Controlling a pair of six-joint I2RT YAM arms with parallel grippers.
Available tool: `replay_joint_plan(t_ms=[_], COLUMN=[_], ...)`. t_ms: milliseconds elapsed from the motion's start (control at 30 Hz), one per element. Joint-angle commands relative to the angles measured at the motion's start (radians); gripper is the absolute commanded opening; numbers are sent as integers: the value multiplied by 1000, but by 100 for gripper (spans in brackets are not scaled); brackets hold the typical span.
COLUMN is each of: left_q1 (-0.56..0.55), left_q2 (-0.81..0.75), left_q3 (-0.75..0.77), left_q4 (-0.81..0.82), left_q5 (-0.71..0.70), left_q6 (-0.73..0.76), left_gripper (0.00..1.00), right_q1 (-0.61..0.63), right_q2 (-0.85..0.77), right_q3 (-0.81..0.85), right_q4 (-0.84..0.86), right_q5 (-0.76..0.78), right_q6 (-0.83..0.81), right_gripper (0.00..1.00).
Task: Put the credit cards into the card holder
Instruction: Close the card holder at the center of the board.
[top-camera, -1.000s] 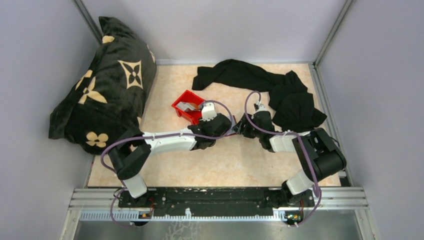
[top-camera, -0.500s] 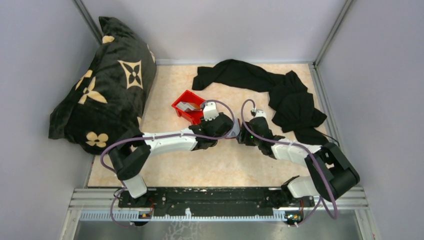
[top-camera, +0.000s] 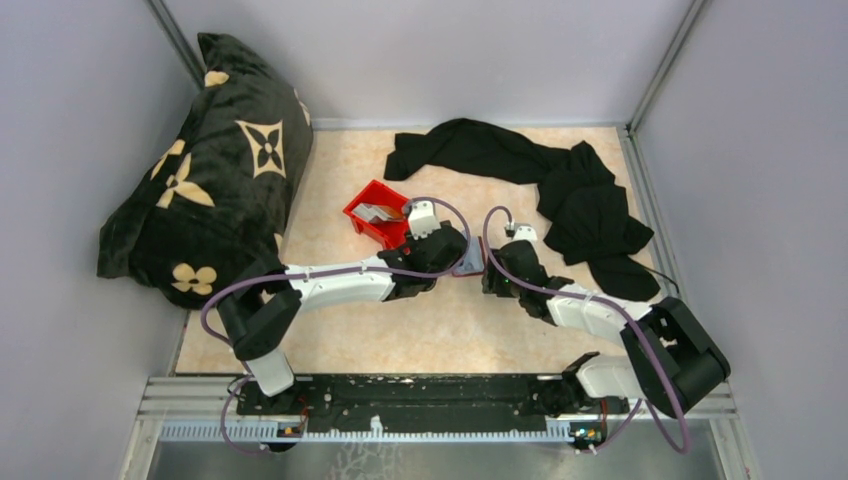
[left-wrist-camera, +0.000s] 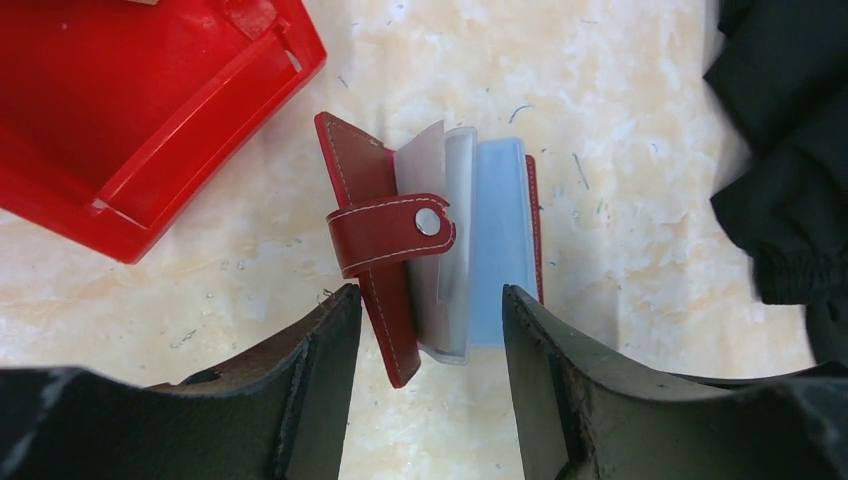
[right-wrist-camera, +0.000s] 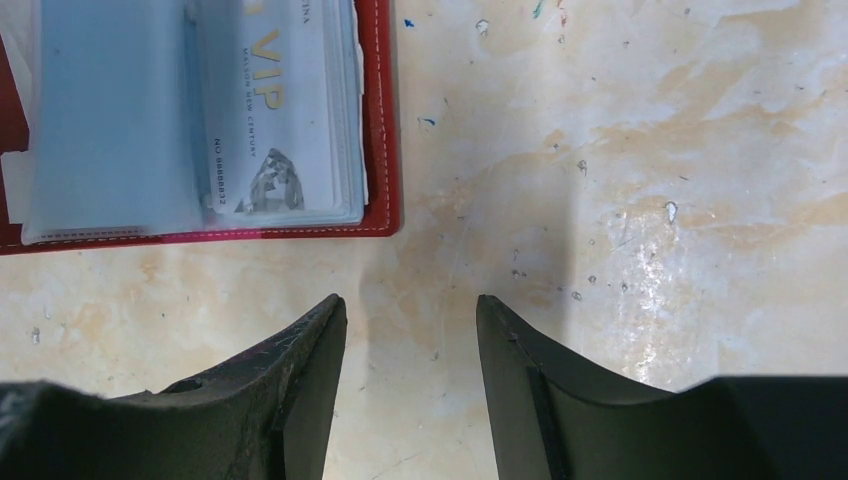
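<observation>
Left fingers (left-wrist-camera: 318, 370): parted, gripping nothing; poised over the near end of the card holder (left-wrist-camera: 358, 185), one finger to each side of it
Right fingers (right-wrist-camera: 300, 380): parted wide, gripping nothing; above bare tabletop (right-wrist-camera: 620, 200), just beside a corner of the card holder
Card holder: dark red, lying opened on the tabletop between the two arms, near the red bin (left-wrist-camera: 150, 120); clear sleeves fanned out, strap folded across them
Snap (left-wrist-camera: 428, 221): small round metal stud at the end of the strap
Credit cards (right-wrist-camera: 270, 130): one pale card printed VIP sits inside a clear sleeve of the card holder; pale flat pieces lie in the red bin, too small to tell apart
Red bin: bright plastic, close to the card holder but not touching it
Black cloth (top-camera: 560, 180): crumpled along the far right of the tabletop
Cushion (top-camera: 210, 180): black with cream flower motifs, propped in the far left corner
Tabletop: pale marbled beige surface
</observation>
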Motion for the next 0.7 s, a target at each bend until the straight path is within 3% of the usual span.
replay_joint_plan(t_ms=[0, 667], left_q1=[-8, -20], left_q2=[23, 158], left_q3=[40, 145], left_q4=[61, 172], left_q5=[19, 90], left_q6=[3, 57], left_gripper=[60, 60], right_q1=[11, 10], right_q2=[-8, -67], right_q3=[7, -22], right_q4=[18, 3], right_q5=[37, 138], right_q6=[8, 181], right_gripper=[51, 44])
